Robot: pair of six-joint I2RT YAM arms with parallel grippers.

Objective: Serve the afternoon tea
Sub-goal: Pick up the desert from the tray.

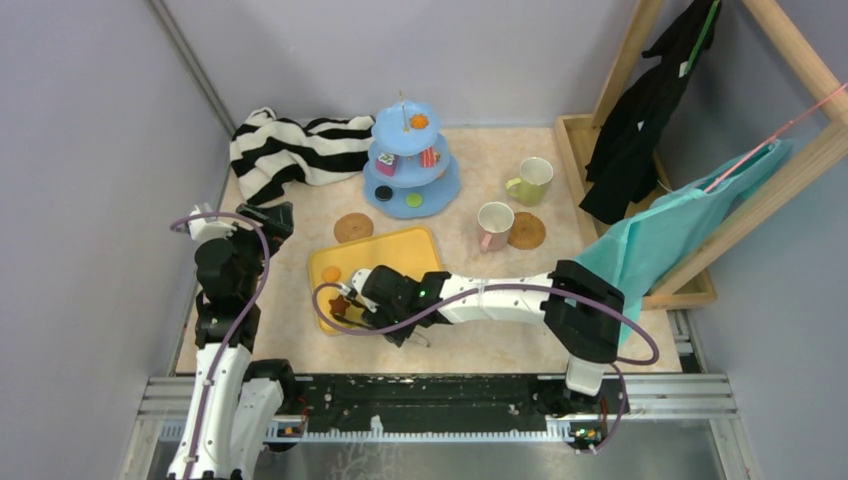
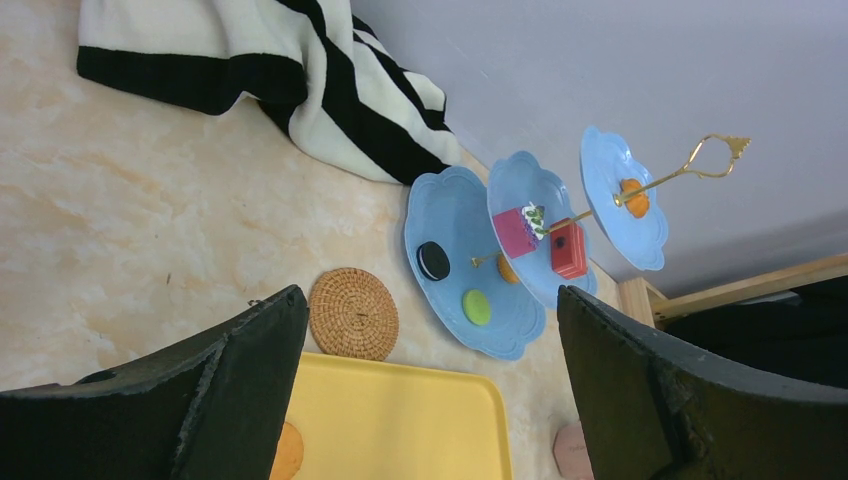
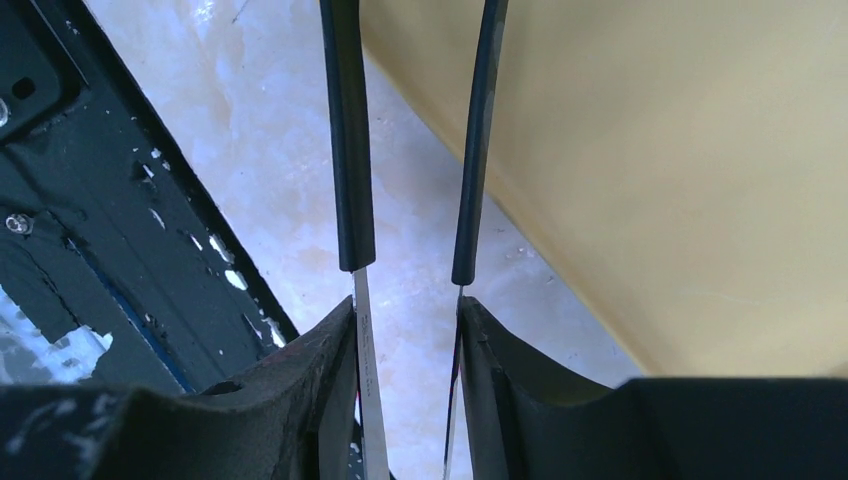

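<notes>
blue three-tier stand (image 1: 440,190) carrying small cakes at mid far edge of the table (image 1: 600,340), green cup (image 1: 530,180) and pink-handled cup (image 1: 494,225) to its right, orange cookie (image 1: 331,273) on the yellow tray (image 1: 400,255) nearer the near edge; right gripper (image 3: 408,320) pinching black-tipped tongs (image 3: 348,150) at the tray's near left corner; left gripper (image 2: 430,295) fingers spread wide by the left edge.

No writing, label, brand, number or sign can be read in any view. The nearest thing to lettering is on the tongs (image 3: 366,400). The bare metal strip below their left black sleeve carries a faint line of tiny marks, too small to make out.
</notes>
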